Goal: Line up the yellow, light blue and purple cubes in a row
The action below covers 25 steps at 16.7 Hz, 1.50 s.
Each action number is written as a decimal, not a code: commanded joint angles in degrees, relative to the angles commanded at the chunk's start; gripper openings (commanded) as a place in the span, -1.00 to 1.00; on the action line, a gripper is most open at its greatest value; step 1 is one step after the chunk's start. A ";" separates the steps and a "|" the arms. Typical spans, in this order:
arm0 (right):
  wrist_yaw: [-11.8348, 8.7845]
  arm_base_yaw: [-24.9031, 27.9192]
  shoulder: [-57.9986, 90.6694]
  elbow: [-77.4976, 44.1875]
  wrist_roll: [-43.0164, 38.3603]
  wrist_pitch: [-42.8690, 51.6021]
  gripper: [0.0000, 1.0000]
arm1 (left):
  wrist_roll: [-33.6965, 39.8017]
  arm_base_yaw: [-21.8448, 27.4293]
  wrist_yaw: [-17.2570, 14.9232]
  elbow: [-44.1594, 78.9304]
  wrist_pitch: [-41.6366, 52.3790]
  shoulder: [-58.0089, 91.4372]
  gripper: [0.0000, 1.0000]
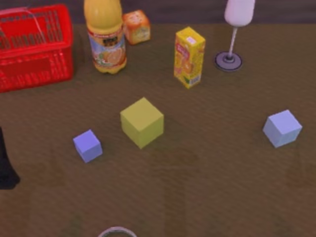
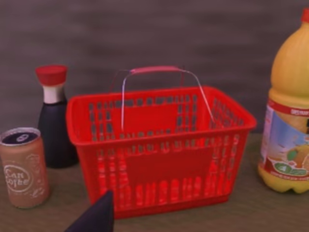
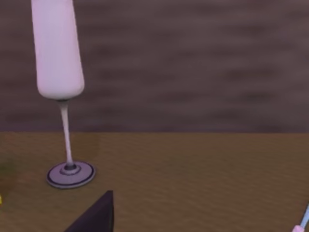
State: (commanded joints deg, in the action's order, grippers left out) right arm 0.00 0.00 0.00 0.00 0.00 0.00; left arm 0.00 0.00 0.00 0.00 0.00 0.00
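Observation:
The olive-yellow cube (image 1: 142, 122) sits near the table's middle. The small purple cube (image 1: 88, 145) lies a little to its left and nearer the front. The light blue cube (image 1: 282, 128) rests alone at the far right. None of the cubes shows in either wrist view. My left arm (image 1: 6, 168) is a dark shape at the left edge, well clear of the purple cube. Its wrist view shows only a dark tip of the left gripper (image 2: 96, 217). My right arm is out of the top view, and only a dark tip of the right gripper (image 3: 96, 215) shows. Neither gripper holds anything.
Along the back stand a red basket (image 1: 34, 47), an orange juice bottle (image 1: 104, 34), a small orange box (image 1: 136, 26), a yellow juice carton (image 1: 189, 57) and a wine glass (image 1: 232, 29). A soy sauce bottle (image 2: 54, 116) and a can (image 2: 23, 166) stand beside the basket.

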 joint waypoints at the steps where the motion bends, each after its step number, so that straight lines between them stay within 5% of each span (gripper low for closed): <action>1: 0.00 0.00 0.00 0.00 0.00 0.00 1.00 | 0.00 0.00 0.00 0.00 0.00 0.00 1.00; 9: 0.00 0.00 0.00 0.00 0.00 0.00 1.00 | -6.04 3.39 0.00 14.96 10.05 16.82 1.00; 25: 0.00 0.00 0.00 0.00 0.00 0.00 1.00 | -31.61 17.65 -0.17 75.08 54.29 103.66 1.00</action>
State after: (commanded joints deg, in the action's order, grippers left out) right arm 0.00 0.00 0.00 0.00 0.00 0.00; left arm -31.61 17.65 -0.17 75.08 54.29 103.66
